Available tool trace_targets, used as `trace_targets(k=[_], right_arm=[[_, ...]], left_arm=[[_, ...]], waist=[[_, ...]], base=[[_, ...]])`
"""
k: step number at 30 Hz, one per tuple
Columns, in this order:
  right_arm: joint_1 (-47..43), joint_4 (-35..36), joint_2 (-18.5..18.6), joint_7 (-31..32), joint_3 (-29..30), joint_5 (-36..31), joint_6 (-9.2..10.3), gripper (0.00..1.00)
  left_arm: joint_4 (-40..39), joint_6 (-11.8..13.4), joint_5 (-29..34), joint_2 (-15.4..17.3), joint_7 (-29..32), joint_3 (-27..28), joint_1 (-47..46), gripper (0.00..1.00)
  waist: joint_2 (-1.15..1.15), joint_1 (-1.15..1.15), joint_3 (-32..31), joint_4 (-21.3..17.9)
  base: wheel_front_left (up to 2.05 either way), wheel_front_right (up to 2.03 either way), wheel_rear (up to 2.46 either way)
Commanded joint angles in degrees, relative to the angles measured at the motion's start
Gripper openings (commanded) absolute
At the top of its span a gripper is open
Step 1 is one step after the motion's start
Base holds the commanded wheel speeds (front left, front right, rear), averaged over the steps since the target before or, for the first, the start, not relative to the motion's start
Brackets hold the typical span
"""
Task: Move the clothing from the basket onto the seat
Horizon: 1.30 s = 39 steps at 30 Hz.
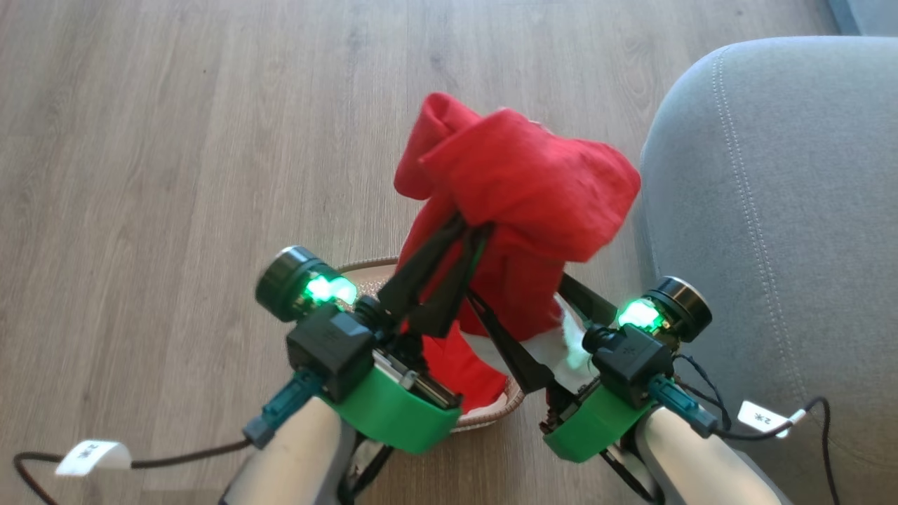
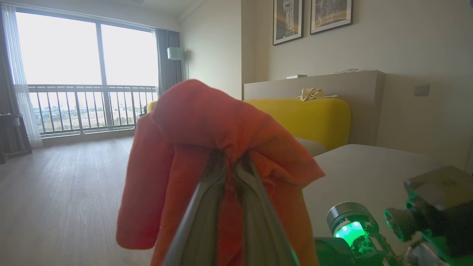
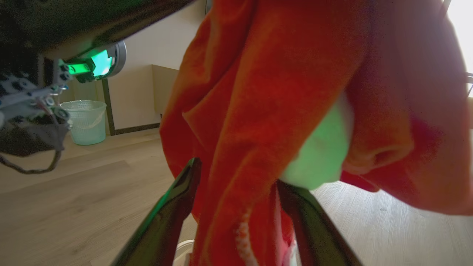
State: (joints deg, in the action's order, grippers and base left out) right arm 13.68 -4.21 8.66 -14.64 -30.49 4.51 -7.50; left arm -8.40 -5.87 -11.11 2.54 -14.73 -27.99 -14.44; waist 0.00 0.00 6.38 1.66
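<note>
A red piece of clothing hangs bunched above the basket, with my left gripper shut on its upper folds. In the left wrist view the cloth drapes over the closed left gripper. More red fabric with white trim lies inside the basket. My right gripper stands open low beside the hanging cloth. In the right wrist view the fabric hangs between the spread fingers of the right gripper. The grey seat lies just right of the basket.
Wood floor spreads to the left and beyond the basket. A yellow sofa back and a low wall ledge stand behind the seat. A pale waste bin stands by the wall. Cables trail from both wrists.
</note>
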Motion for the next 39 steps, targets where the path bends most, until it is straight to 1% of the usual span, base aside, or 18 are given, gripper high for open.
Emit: trace_targets(k=[1, 8, 9, 10, 11, 17, 26, 27, 28, 39], right_arm=[[2.0, 1.3, -1.1, -0.4, -0.8, -0.5, 0.01, 1.00], [2.6, 0.0, -2.6, -0.4, 0.4, -1.7, 0.01, 1.00], [2.5, 0.0, -2.8, -0.4, 0.9, -1.7, 0.01, 0.78], [2.3, 0.0, -3.1, -0.4, 1.4, -1.6, 0.01, 0.35], [2.2, 0.0, -3.4, -0.4, 1.9, -1.4, 0.01, 0.00], [1.7, -0.1, -4.3, -0.4, 3.4, -0.7, 0.01, 0.00], [0.6, 2.6, -5.5, -0.4, 7.1, 1.3, 0.01, 0.00], [0.7, 2.9, -5.5, -0.4, 7.4, 1.7, 0.01, 0.00], [0.8, 3.1, -5.6, -0.4, 7.6, 1.8, 0.01, 0.00], [1.1, 6.6, -5.8, -0.4, 11.1, 0.7, 0.01, 0.00]], left_arm=[[-2.2, 0.0, -0.1, 0.3, -0.3, 1.0, -2.7, 0.00], [-2.1, -0.1, -0.2, 0.3, -0.3, -2.0, -2.2, 0.00], [-2.1, -0.1, -0.2, 0.3, -0.3, -2.1, -2.2, 0.00], [-2.0, -0.1, -0.2, 0.3, -0.3, -2.3, -2.1, 0.00], [-1.9, -0.1, -0.2, 0.3, -0.3, -2.3, -2.1, 0.00], [-0.7, -0.1, 0.1, 0.3, -0.3, -1.3, -1.9, 0.00], [0.9, -0.1, 0.0, 0.3, -0.3, 0.0, -1.0, 0.00], [1.1, 0.0, -0.1, 0.3, -0.3, 0.2, -1.1, 0.14], [1.3, 0.1, 0.2, 0.3, -0.3, 0.3, -1.2, 1.00], [3.8, 0.2, 0.3, 0.3, -0.3, 1.7, -0.9, 1.00]], waist=[[0.00, 0.00, 0.1, 0.3], [0.00, 0.00, 0.1, 1.1], [0.00, 0.00, 0.1, 1.2], [0.00, 0.00, 0.1, 1.3], [0.00, 0.00, 0.1, 1.3], [0.00, 0.00, -0.1, 1.3], [0.00, 0.00, -0.1, 0.6], [0.00, 0.00, 0.0, 0.5], [0.00, 0.00, 0.1, 0.5], [0.00, 0.00, 0.0, 0.3]], base=[[0.00, 0.00, 0.00], [0.00, 0.00, 0.00], [0.00, 0.00, 0.00], [0.00, 0.00, 0.00], [0.00, 0.00, 0.00], [0.00, 0.00, 0.00], [0.00, 0.00, 0.00], [0.00, 0.00, 0.00], [0.00, 0.00, 0.00], [0.00, 0.00, 0.00]])
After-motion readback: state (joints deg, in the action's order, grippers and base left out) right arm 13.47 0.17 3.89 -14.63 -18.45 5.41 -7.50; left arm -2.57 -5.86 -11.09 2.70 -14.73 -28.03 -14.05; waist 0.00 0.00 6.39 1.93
